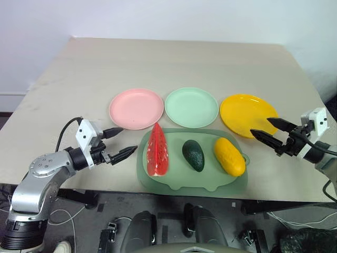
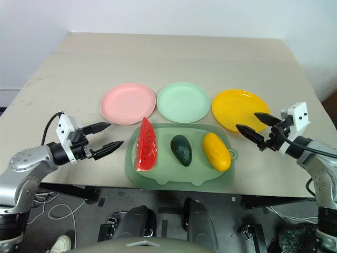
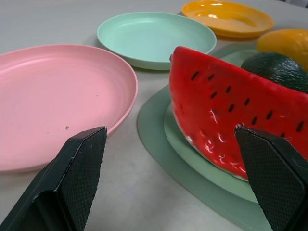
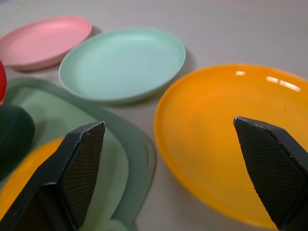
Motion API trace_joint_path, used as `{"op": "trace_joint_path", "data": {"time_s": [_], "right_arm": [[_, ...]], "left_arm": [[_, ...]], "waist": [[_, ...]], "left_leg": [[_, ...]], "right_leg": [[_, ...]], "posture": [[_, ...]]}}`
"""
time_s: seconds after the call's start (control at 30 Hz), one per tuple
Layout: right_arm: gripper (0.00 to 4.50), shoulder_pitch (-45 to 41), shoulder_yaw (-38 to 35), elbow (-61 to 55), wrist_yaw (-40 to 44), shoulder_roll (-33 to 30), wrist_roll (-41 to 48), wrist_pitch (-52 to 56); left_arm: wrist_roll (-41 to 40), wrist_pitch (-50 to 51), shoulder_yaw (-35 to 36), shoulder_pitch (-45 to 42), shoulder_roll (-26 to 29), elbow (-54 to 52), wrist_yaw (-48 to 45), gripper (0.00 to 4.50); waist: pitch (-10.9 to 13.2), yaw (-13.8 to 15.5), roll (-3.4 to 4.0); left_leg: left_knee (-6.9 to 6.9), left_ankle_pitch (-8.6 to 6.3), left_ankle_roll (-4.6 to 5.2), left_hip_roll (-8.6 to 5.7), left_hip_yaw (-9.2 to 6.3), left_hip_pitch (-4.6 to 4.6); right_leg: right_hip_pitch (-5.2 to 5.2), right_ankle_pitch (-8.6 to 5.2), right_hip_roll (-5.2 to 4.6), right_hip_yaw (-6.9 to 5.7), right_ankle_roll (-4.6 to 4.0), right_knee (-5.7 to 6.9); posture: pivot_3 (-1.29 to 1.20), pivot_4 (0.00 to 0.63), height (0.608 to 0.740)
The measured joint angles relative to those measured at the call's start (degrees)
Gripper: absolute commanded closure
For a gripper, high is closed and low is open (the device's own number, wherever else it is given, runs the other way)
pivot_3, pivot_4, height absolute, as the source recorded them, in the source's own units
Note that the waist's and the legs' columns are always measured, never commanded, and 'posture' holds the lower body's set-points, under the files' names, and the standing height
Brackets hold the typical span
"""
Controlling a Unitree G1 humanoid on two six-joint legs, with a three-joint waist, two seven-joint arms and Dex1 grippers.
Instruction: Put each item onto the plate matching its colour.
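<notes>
Lying side by side on the green mat (image 1: 158,182), you have the watermelon slice (image 1: 157,151), avocado (image 1: 193,155) and yellow fruit (image 1: 229,156), none yet plated. Behind them sit the pink plate (image 1: 136,108), mint plate (image 1: 191,107) and yellow plate (image 1: 246,113), all bare. Your left gripper (image 1: 120,143) and right gripper (image 1: 267,130) hover beside the mat, fingers apart, holding nothing.

place: lab or test room | evidence: bare beige worktop (image 1: 174,63), plain white wall (image 1: 158,16), loose cables on floor (image 1: 68,216)
</notes>
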Motion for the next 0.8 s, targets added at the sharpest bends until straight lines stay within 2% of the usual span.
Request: {"op": "trace_joint_path", "data": {"time_s": [0.47, 0.63, 0.8], "right_arm": [[0.0, -0.36, 1.77, -2.55, -2.61, 0.02, 0.13, 1.73], [0.0, 4.05, -0.83, -11.71, -7.7, 1.53, 4.75, 7.5], [0.0, 8.23, -1.62, -21.07, -13.91, 4.86, 8.16, 10.75]], "left_arm": [[-0.38, -1.28, 2.96, 3.95, -0.34, -1.48, 1.68, 0.05], [-2.31, -0.82, 7.31, 6.64, 0.21, -1.13, 1.52, 0.05], [-2.64, -0.61, 7.16, 5.5, -0.25, 0.8, 1.57, 0.05]], "waist": [[0.0, 0.0, 0.0], [0.0, 0.12, 0.0], [0.0, 0.11, 0.0]], "left_leg": [[-0.01, 0.0, 0.0, 0.02, 0.0, -0.01], [-0.02, 0.0, 0.0, 0.03, -0.02, -0.06], [-0.02, -0.01, 0.0, 0.03, -0.02, -0.07]], "right_leg": [[-0.03, 0.0, -0.01, 0.0, 0.0, 0.0], [-0.07, -0.01, -0.02, 0.0, 0.0, -0.01], [-0.06, -0.03, -0.03, 0.0, -0.03, -0.02]], "posture": [[0.0, 0.15, 0.74], [0.0, 0.15, 0.74], [0.0, 0.15, 0.74]]}}
